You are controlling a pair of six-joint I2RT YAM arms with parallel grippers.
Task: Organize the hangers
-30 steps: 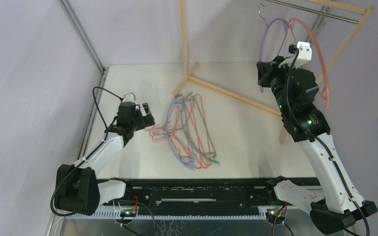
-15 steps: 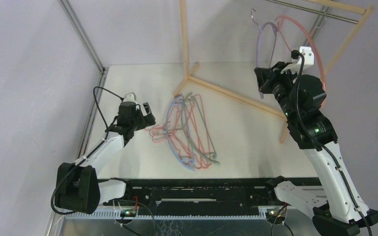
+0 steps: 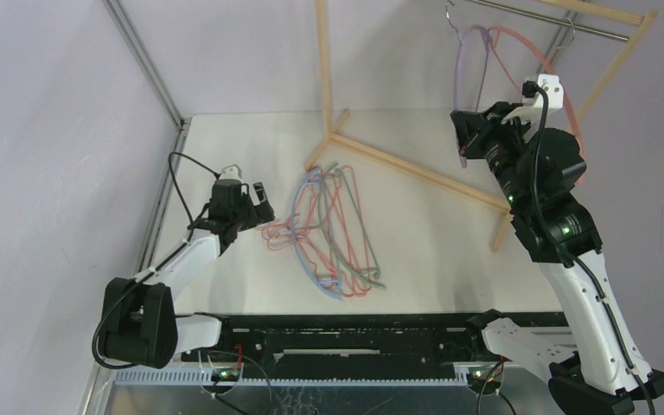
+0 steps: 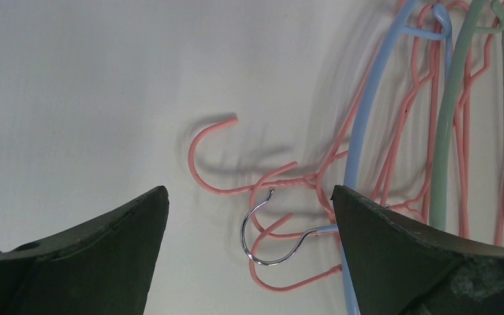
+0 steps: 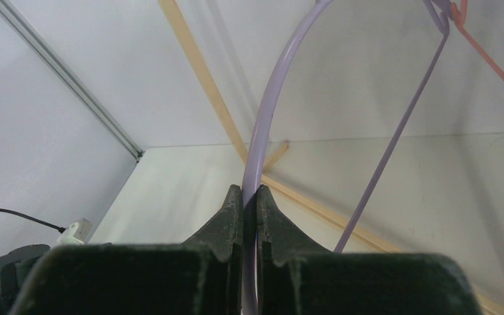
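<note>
A pile of hangers (image 3: 333, 233), pink wire ones with blue and grey-green ones, lies in the middle of the table. My left gripper (image 3: 259, 201) is open at the pile's left edge. In the left wrist view, a metal hook (image 4: 262, 230) and pink hooks (image 4: 213, 154) lie between its spread fingers (image 4: 380, 249). My right gripper (image 3: 462, 138) is raised and shut on the arm of a lilac hanger (image 3: 467, 69); the right wrist view shows the lilac hanger (image 5: 275, 98) pinched between the jaws. Its hook sits near the left end of the metal rail (image 3: 553, 24). A salmon hanger (image 3: 545, 69) hangs from that rail.
The pale wooden rack frame (image 3: 415, 169) has one leg lying across the table's far half and an upright post (image 3: 322, 60) rising at the back. A metal corner post (image 3: 143, 60) stands at the far left. The right arm's body sits close to the salmon hanger.
The right arm has swung a little rightward and carried the lilac hanger higher, its hook now nearer the rail. The left arm has barely moved and stays open.
</note>
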